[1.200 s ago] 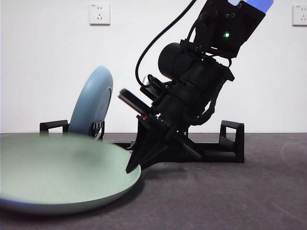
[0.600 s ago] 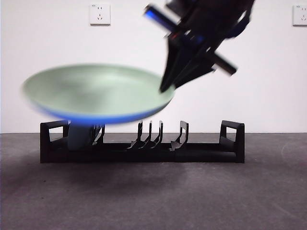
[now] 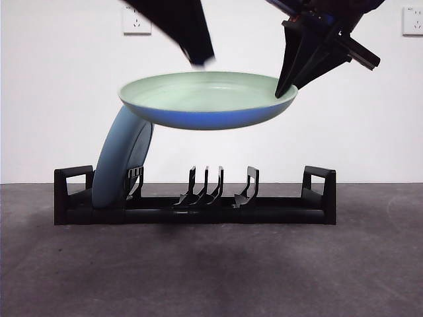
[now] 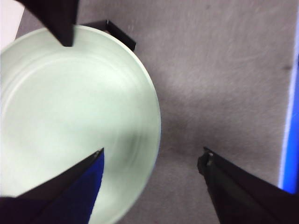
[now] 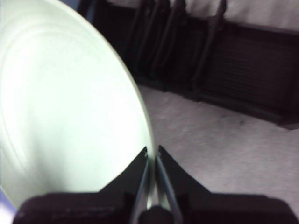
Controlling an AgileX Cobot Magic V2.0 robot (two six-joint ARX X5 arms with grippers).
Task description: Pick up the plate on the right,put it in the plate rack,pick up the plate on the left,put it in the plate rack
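Observation:
A pale green plate (image 3: 205, 96) with a blue underside hangs level in the air above the plate rack (image 3: 284, 211). My right gripper (image 3: 285, 89) is shut on its right rim; the right wrist view shows the jaws (image 5: 153, 156) pinched on the edge of the green plate (image 5: 60, 102). My left gripper (image 3: 198, 59) comes down blurred over the plate's middle, touching nothing. In its wrist view the left gripper (image 4: 154, 151) stands open above the green plate (image 4: 70, 116). A blue-grey plate (image 3: 122, 158) leans upright in the rack's left end.
The rack's divider prongs (image 3: 208, 185) stand free at its middle, and they show below the plate in the right wrist view (image 5: 159, 32). Dark grey tabletop (image 3: 264, 277) lies in front of the rack. Wall sockets (image 3: 137, 20) sit high on the white wall.
The green plate went from lying on the table at the left up into the air and then rightward over the rack, held by the right gripper. The left gripper has come into view from above.

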